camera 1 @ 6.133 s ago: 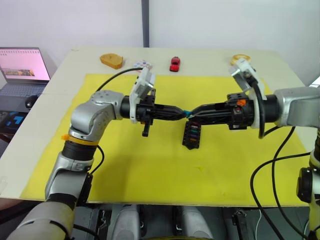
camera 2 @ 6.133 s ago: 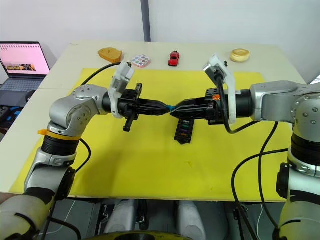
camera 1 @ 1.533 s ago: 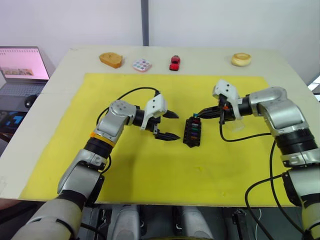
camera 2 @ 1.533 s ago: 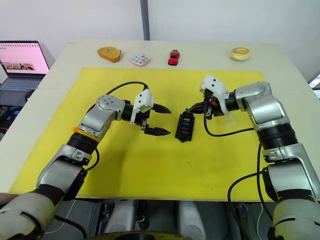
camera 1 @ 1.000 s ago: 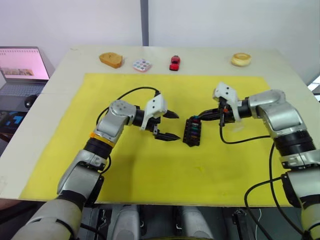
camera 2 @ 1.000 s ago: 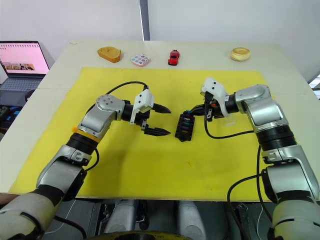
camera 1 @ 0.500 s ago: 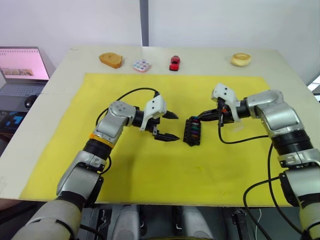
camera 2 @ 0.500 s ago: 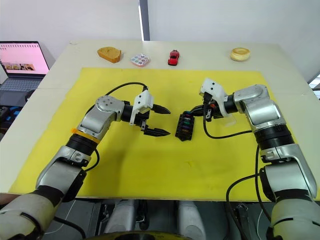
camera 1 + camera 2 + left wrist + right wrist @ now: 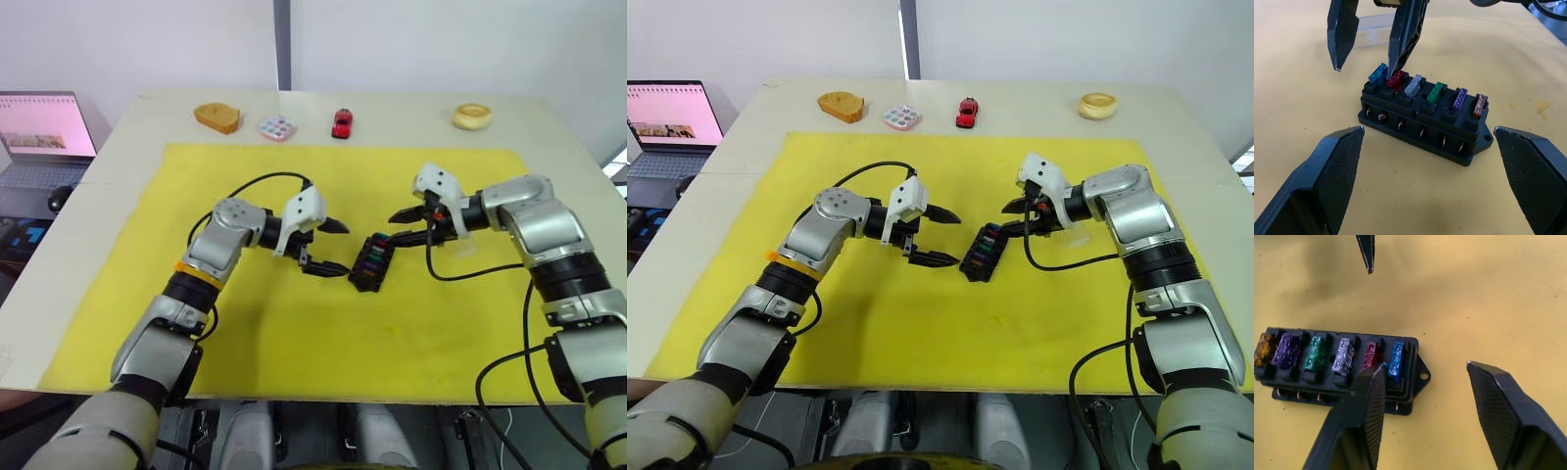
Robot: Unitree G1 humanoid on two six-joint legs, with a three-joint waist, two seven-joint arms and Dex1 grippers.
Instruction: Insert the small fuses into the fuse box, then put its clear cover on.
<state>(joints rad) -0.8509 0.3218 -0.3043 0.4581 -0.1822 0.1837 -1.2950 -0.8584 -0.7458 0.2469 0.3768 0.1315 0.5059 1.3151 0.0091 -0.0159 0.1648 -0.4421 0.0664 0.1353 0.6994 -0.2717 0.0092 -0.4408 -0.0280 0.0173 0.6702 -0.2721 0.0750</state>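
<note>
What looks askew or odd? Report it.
The fuse box lies at a slant to the mat's edges. One of the right fingers is down at its end by the red fuse. All six fuses look seated.

A pale table (image 9: 118, 137) under a yellow mat (image 9: 294, 323), white wall (image 9: 147, 39) behind, laptop (image 9: 44, 132) alongside.

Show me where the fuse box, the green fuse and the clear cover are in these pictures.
fuse box (image 9: 1420, 128), left wrist view, on its black side wall below the slots.
green fuse (image 9: 1436, 92), left wrist view, on its top edge standing out of the slot.
clear cover (image 9: 1373, 21), left wrist view, on its flat upper face.
</note>
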